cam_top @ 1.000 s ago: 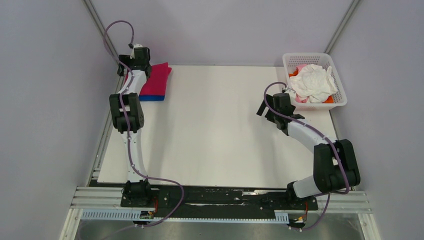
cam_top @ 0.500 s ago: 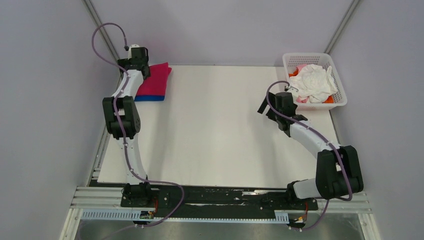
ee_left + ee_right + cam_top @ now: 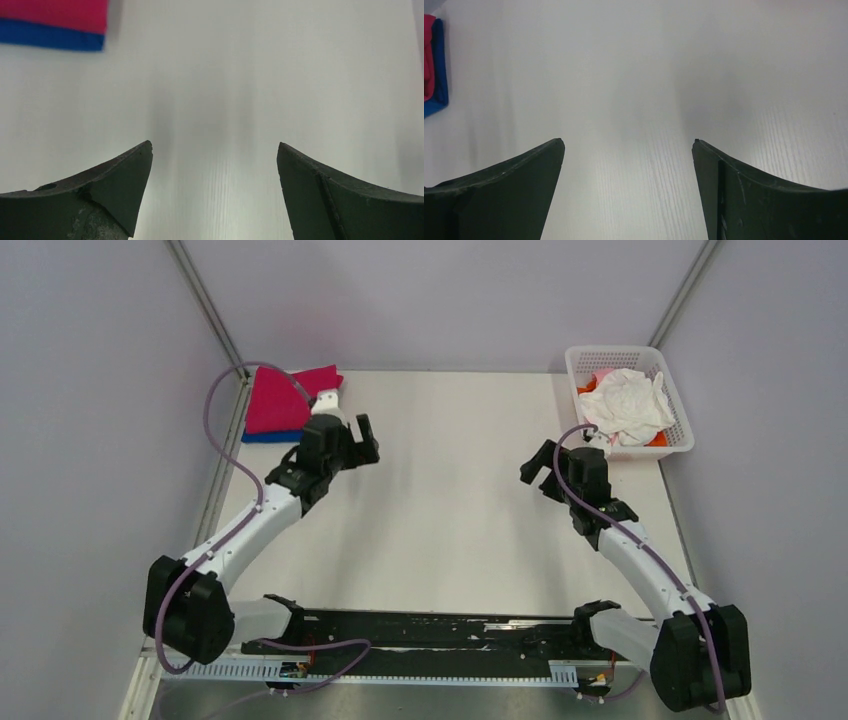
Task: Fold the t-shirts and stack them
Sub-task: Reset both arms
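Left gripper (image 3: pixel 215 149) and right gripper (image 3: pixel 628 143) gape apart — only overhead shows the white plastic lattice basket (image 3: pixel 620 350) holding crumpled t-shirts (image 3: pixel 625 405).

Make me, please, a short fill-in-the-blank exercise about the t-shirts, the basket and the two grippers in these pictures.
1. The magenta t-shirt lies folded on a second t-shirt of ____ colour.
2. The top t-shirt in the basket is ____.
3. The left gripper and the right gripper are both ____ and hold nothing.
Missing words: blue; white; open.
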`<state>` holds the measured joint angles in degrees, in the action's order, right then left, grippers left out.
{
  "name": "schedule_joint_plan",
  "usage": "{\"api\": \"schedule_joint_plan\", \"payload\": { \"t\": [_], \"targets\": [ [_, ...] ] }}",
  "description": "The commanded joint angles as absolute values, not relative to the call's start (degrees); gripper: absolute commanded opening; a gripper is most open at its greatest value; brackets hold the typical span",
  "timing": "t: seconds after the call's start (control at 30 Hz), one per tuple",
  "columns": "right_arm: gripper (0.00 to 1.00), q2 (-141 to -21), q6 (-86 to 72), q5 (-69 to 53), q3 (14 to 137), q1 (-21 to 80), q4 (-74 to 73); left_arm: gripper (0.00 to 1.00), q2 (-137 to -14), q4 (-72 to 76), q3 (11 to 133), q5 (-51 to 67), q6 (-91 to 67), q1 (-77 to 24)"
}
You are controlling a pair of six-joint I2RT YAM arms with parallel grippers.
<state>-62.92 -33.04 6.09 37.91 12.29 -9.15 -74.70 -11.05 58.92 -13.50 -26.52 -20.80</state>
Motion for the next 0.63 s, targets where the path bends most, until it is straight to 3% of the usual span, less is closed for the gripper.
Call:
{"api": "schedule_joint_plan", "payload": {
  "t": [0.0,0.27,0.6],
  "targets": [
    [1.00,-56.75,-34.17,2.44,34.18,12.13,-10.94,1.00,-66.08,-4.48,44.58,-8.12,-32.57,-28.14],
    [1.00,-50.70,-33.99,0.00,28.11,12.16,-10.15,1.00,-55.28,-3.40,33.70,-6.76,-34.82,-31.28],
    [1.00,-49.09,-32.59,-2.20,25.75,12.14,-6.81,1.00,-55.11,-4.32,34.72,-8.80,-33.22,-31.24]
  ]
}}
